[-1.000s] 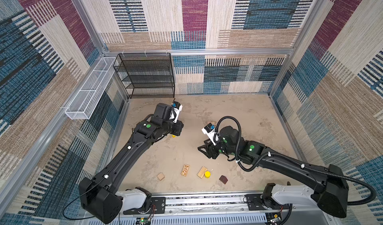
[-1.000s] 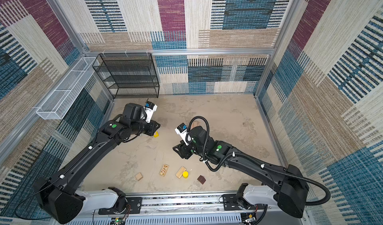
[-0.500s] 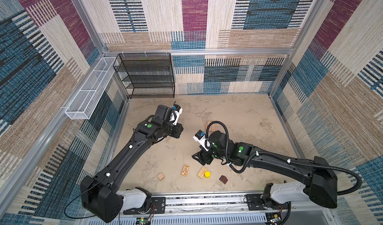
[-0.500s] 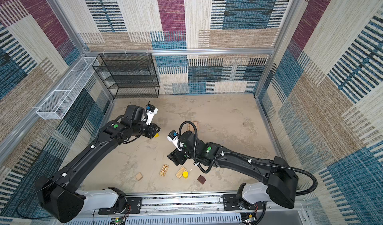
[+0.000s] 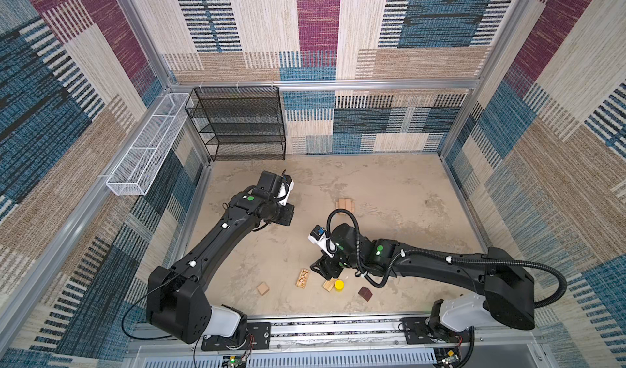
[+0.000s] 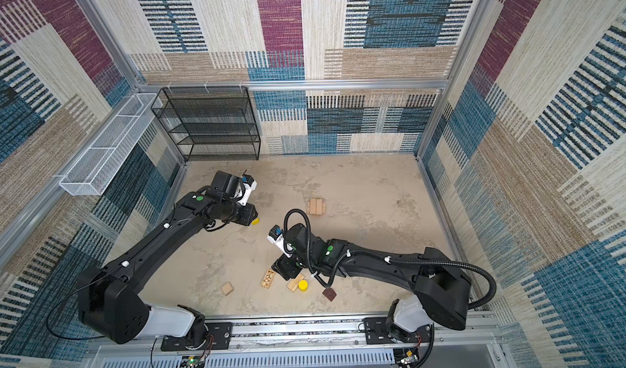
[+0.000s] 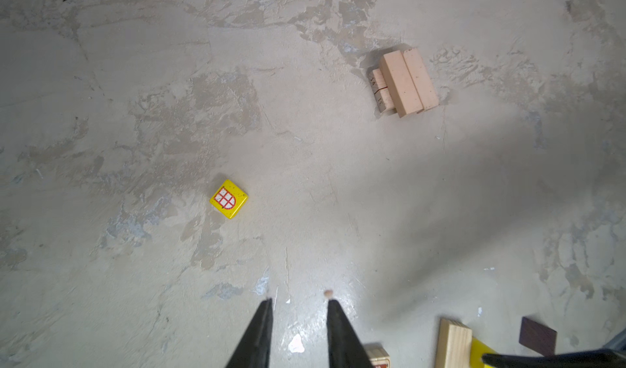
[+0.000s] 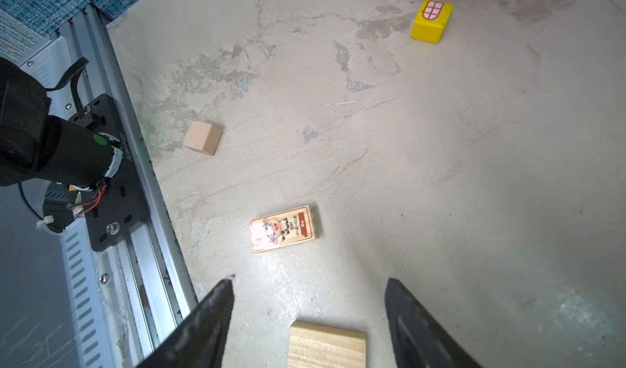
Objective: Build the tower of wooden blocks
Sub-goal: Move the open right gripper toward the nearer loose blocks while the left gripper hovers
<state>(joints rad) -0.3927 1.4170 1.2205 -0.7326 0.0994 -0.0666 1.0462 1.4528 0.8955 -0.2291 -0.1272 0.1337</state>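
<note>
Pale planks lie stacked as the low start of the wood block tower (image 5: 346, 206) (image 7: 403, 82) mid-floor. My right gripper (image 8: 310, 281) hangs open near the front, fingers either side of a plain plank (image 8: 327, 344) (image 5: 328, 285) that lies beside the yellow cylinder (image 5: 339, 284). A printed plank (image 8: 284, 229), a tan cube (image 8: 202, 137) and a dark brown block (image 5: 365, 293) lie nearby. My left gripper (image 7: 299, 300) is open a little and empty, above the floor near the yellow cube (image 7: 229, 198) (image 6: 255, 220).
A black wire shelf (image 5: 237, 122) stands at the back left and a white wire basket (image 5: 145, 146) hangs on the left wall. The arms' metal rail (image 8: 135, 166) runs along the front edge, close to the loose blocks.
My right arm has swung from beside the tower toward the front and come down over the plain plank, jaws wider. The left gripper's jaws have parted slightly; that arm has come down a little.
</note>
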